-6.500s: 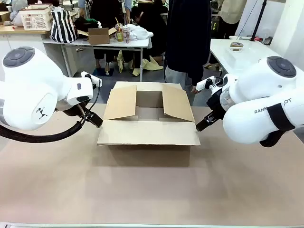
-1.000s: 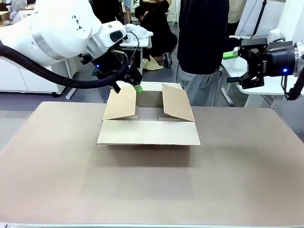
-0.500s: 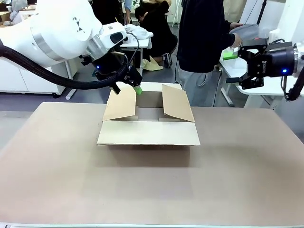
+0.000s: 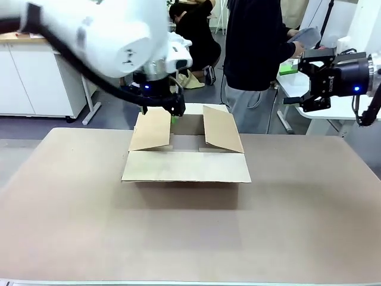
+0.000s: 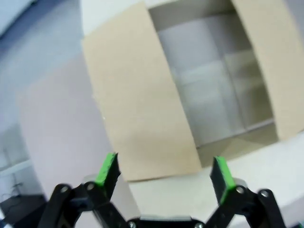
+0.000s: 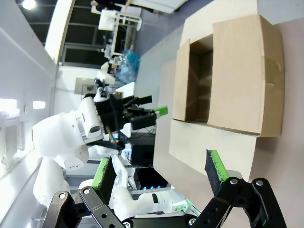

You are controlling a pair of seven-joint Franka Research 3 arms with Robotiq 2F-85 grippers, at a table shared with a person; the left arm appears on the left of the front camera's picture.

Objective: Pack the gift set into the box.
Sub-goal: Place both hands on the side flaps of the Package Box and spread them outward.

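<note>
Left gripper (image 5: 164,166) had swung round over the far-left flap of the box (image 4: 186,167); jaws wide, empty. Right gripper (image 4: 290,83) wide, empty. Box at far middle of desk (image 4: 190,238), unpacked, ready for loading.

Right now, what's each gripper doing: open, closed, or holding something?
Left gripper: open, empty, above the box.
Right gripper: open, empty.

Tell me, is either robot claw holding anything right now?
No. The left gripper hangs open over the box, and the right gripper is open too, both empty.
</note>
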